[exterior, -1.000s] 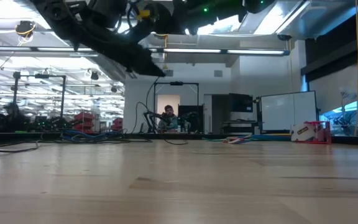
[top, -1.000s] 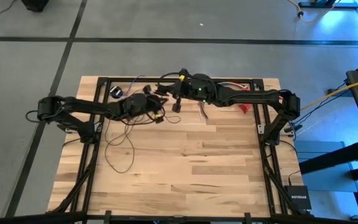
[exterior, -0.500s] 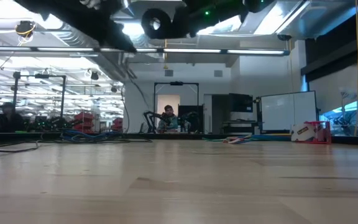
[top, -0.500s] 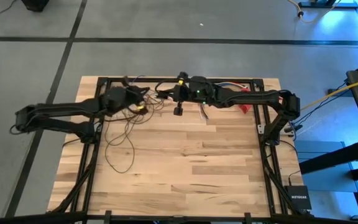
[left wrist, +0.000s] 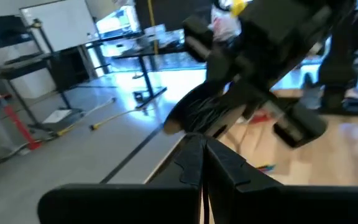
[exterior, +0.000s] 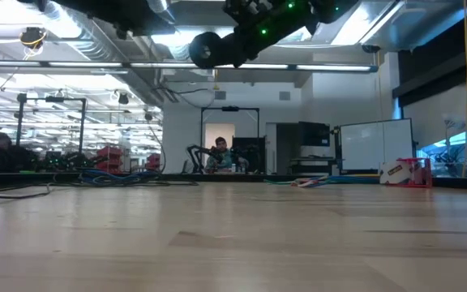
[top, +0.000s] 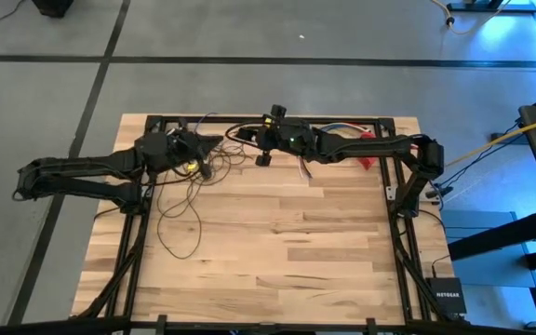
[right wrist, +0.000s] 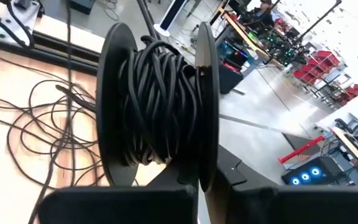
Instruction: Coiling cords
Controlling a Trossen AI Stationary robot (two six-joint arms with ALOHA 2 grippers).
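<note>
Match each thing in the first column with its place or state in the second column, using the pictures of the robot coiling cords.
Things:
1. spool
2. loose cord loops
3. left pincer
4. dark box

Places or states:
A. lying slack on the wooden table
B. shut, fingers together
C. on the floor, off the table
D. wound with dark cord, held up in the air by the right pincer

Right pairs: 1-D, 2-A, 3-B, 4-C
</note>
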